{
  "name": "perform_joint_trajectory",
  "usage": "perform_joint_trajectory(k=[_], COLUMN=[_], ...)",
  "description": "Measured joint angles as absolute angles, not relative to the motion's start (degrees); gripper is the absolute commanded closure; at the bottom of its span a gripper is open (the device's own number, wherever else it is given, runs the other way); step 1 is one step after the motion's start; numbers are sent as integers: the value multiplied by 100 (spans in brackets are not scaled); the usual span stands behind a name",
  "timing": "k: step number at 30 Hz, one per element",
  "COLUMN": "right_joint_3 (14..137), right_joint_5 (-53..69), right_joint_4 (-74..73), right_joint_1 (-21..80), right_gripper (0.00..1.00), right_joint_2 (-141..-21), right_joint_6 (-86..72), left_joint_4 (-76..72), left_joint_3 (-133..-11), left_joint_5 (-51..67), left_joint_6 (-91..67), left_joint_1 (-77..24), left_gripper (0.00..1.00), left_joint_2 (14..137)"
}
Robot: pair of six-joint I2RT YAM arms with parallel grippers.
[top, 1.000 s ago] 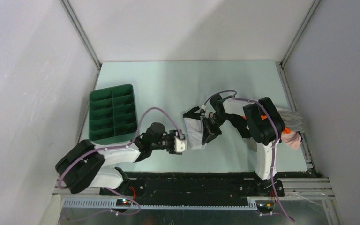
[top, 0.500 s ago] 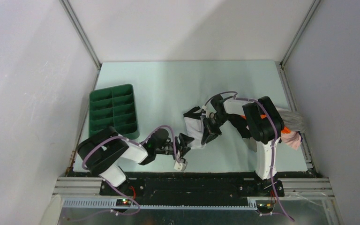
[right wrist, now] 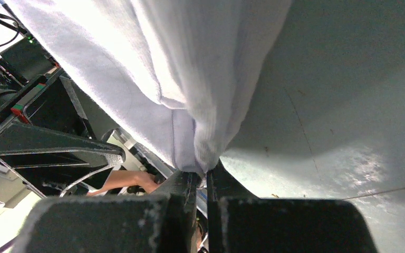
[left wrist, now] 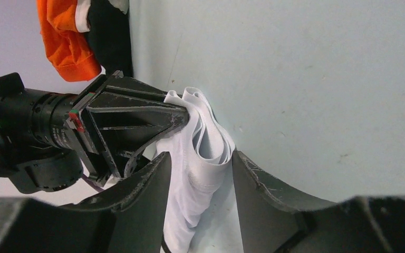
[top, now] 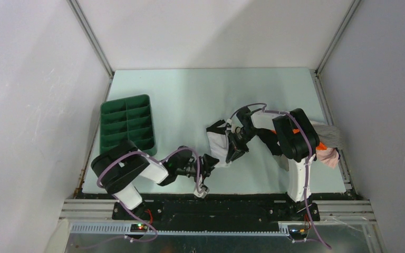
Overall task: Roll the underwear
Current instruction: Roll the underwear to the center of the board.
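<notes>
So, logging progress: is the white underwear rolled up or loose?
Not rolled: the underwear is bunched in loose folds, pinched by the right gripper.

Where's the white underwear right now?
In the top view, the white underwear is near the middle of the table, between the two arms. The right gripper pinches it from the right, and the left gripper straddles its near edge.

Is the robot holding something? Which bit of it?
The right gripper pinches the white underwear by a folded edge. The left gripper straddles it; whether it grips cannot be told.
</notes>
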State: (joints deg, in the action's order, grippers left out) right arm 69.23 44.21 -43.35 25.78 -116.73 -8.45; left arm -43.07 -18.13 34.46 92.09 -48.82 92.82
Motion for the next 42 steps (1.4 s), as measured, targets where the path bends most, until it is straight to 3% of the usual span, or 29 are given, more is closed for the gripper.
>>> perform_joint_trajectory(k=[4, 9, 10, 11, 12, 14, 16, 25, 32, 36, 42], right_joint_3=[6923, 6923, 6923, 6923, 6923, 6923, 6936, 6718, 3656, 2915, 2777], right_joint_5=[4423, 4414, 4410, 4403, 4399, 4379, 4589, 3559, 3000, 2657, 2270], right_joint_4=[-4331, -4327, -4324, -4322, -4320, -4324, -4427, -4364, -1024, 244, 825], right_joint_1=[2578, 2582, 2585, 2589, 2593, 2598, 2609, 2523, 3225, 3887, 4174], right_gripper=[100, 100, 96, 89, 62, 39, 32, 29, 35, 37, 37], right_joint_2=[-11673, -11673, -11673, -11673, -11673, -11673, -11585, -10049, -6600, -6945, -7234], right_joint_6=[-849, -854, -856, -856, -858, -928, -930, 646, 2954, 3983, 4644], left_joint_4=[-4654, -4936, -4950, -4936, -4932, -4917, -4910, -4827, -4646, -4792, -5041], left_joint_3=[-1813, -1815, -1815, -1822, -1824, -1835, -1859, -1988, -1994, -1994, -1984], left_joint_5=[3260, 2956, 2908, 2847, 2794, 2722, 2652, 2504, 2563, 2563, 2536], left_joint_6=[9445, 9498, 9496, 9470, 9459, 9406, 9295, 8388, 7496, 7183, 6650], left_joint_1=[-4912, -4954, -4965, -4978, -4995, -5015, -5019, -5019, -5179, -5258, -5330], left_gripper=[59, 81, 84, 89, 91, 96, 100, 100, 100, 100, 100], left_joint_2=[9537, 9830, 9850, 9859, 9874, 9878, 9880, 9810, 9321, 9321, 9264])
